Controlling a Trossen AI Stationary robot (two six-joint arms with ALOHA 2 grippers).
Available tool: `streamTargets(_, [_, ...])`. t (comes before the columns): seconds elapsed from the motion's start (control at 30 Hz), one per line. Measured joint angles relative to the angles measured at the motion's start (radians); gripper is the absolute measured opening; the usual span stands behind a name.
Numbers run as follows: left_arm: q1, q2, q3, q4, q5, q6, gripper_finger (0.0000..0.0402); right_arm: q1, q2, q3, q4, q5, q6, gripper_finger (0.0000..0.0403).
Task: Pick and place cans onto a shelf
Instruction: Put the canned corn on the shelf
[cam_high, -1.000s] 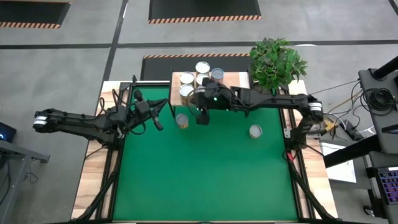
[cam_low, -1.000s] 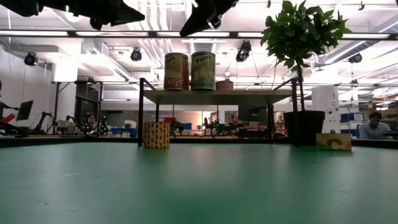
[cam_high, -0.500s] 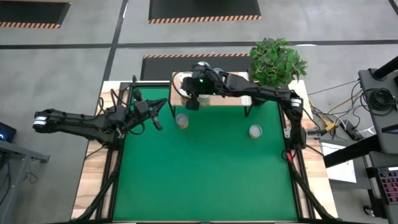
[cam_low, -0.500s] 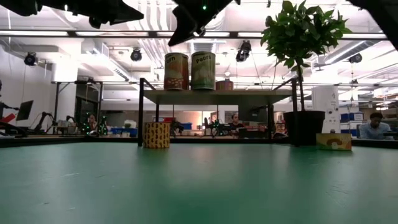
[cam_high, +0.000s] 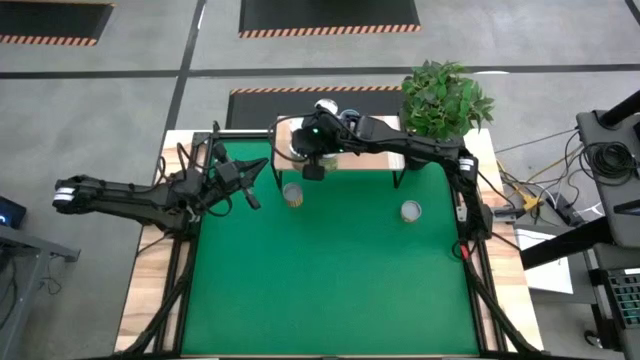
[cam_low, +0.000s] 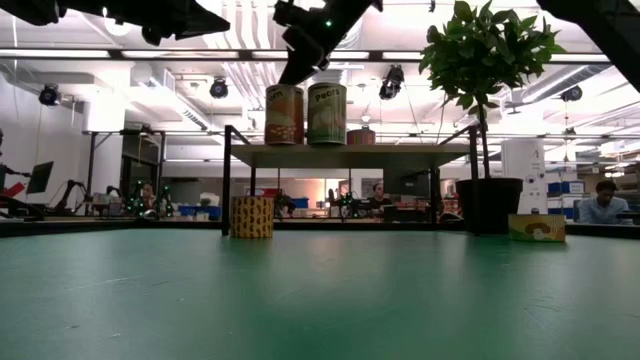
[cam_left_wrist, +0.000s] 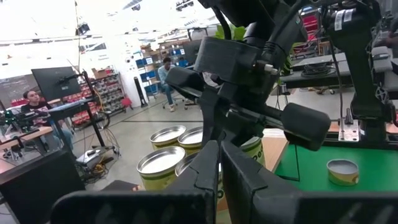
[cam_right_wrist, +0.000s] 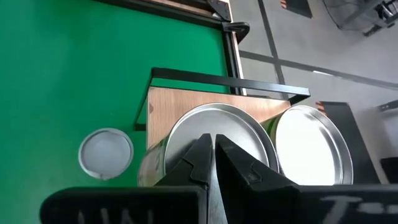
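Right gripper: the right gripper (cam_high: 312, 170) is hanging above the front-left corner of the shelf (cam_high: 384, 129), its two dark fingers (cam_right_wrist: 200, 163) pressed together and gripping nothing.
Right gripper to cans: in the right wrist view the closed fingertips are sitting directly over the round top of one shelf can (cam_right_wrist: 245, 127); whether they are touching the lid cannot be told. A second shelf can (cam_right_wrist: 314, 146) is standing just beside the first.
Left gripper: the left gripper (cam_high: 252, 186) is waiting over the table's left edge, fingers (cam_left_wrist: 208, 168) closed together and empty, close to the shelf's left end.
Shelf: a small rectangular light-wood board on thin black metal legs (cam_low: 228, 180) is standing at the far edge of the green table (cam_high: 340, 290).
Cans on the shelf: in the low view two upright tins are standing side by side on the board, one with an orange label (cam_low: 284, 115), one with a green label (cam_low: 326, 113); a smaller, lower can (cam_low: 361, 137) is showing behind them.
Cans on the table: a yellow-patterned can (cam_high: 292, 193) is standing upright just in front of the shelf, below the right gripper; another can (cam_high: 410, 211) is standing farther right, near the table's right side.
Materials: the can tops are showing as flat, silvery-white metal discs with raised rims; the table surface is a matte green mat framed in pale wood.
Background item: a potted plant (cam_high: 445, 98) is standing beside the shelf's right end.
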Motion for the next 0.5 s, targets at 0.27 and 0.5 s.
streamTargets(0.27, [0.000, 0.000, 0.000, 0.000, 0.000, 0.000, 0.0000, 0.000, -0.003, 0.000, -0.019, 0.000, -0.033, 0.0012])
streamTargets(0.5, [0.000, 0.000, 0.000, 0.000, 0.000, 0.000, 0.0000, 0.000, -0.008, -0.001, -0.021, 0.000, -0.045, 0.0012])
